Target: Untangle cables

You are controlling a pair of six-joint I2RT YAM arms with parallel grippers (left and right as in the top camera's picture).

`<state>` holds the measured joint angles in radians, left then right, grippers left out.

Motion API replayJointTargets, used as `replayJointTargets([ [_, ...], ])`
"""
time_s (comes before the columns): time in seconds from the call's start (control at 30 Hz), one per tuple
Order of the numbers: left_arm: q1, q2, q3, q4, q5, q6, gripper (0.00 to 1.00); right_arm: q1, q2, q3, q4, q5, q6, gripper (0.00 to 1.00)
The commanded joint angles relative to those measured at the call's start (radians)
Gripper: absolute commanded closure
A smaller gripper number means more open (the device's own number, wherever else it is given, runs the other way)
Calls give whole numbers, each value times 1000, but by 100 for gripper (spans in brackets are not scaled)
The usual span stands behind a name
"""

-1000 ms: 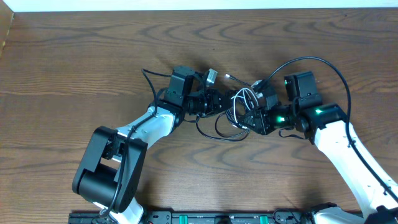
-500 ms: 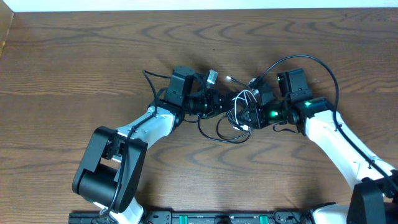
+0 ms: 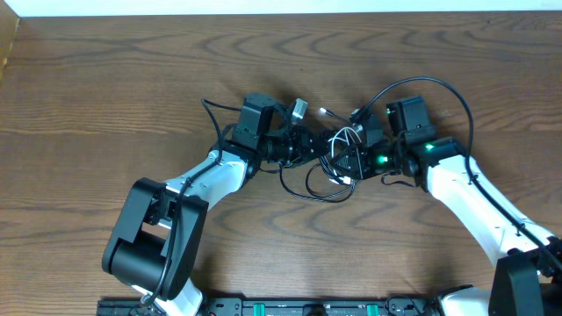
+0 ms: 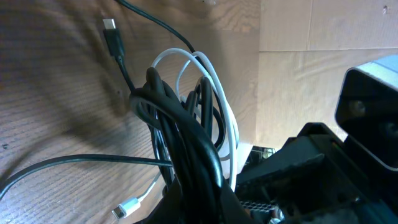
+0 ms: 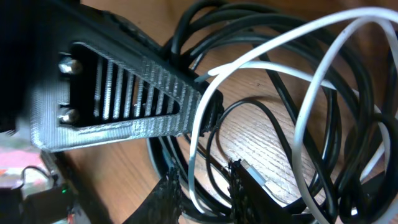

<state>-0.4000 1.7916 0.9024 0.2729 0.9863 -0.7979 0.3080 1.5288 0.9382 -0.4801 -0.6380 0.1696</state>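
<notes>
While left gripper (image 3: 309, 145) stays clamped on cables (image 3: 332, 167); right gripper (image 3: 353, 159) nearer, closing around white strand.

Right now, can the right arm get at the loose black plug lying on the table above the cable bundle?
Probably yes. The black plug lies bare on the table, nothing over it, but the right gripper is still closing on the cables.

Left arm: reaches right toward the cables (image 3: 338, 162), wrist level.
Left claw (image 3: 318, 146): clamped tight on the cables.
Right claw (image 3: 349, 158): facing left, fingers (image 5: 245, 186) narrowly apart around cable strands.
</notes>
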Motion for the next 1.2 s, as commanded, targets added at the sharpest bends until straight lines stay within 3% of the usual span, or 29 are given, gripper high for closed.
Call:
replayJointTargets([
  [0.0, 6, 9, -4, 6, 27, -13, 92, 36, 3, -5, 4, 69, 44, 77],
  [0.27, 6, 9, -4, 6, 28, -13, 92, 80, 3, -5, -2, 266, 178, 86],
  [0.33, 6, 9, -4, 6, 28, -13, 92, 82, 3, -5, -1, 269, 182, 97],
  [0.4, 6, 9, -4, 6, 28, -13, 92, 82, 3, -5, -1, 258, 182, 99],
  [0.63, 6, 9, -4, 6, 27, -12, 92, 78, 3, -5, 11, 117, 105, 99],
  [0.93, 6, 9, -4, 6, 26, -11, 92, -1, -52, -5, 197, -349, 43, 99],
  [1.17, 6, 9, -4, 6, 26, -11, 92, -13, -100, -5, 185, -320, 42, 99],
])
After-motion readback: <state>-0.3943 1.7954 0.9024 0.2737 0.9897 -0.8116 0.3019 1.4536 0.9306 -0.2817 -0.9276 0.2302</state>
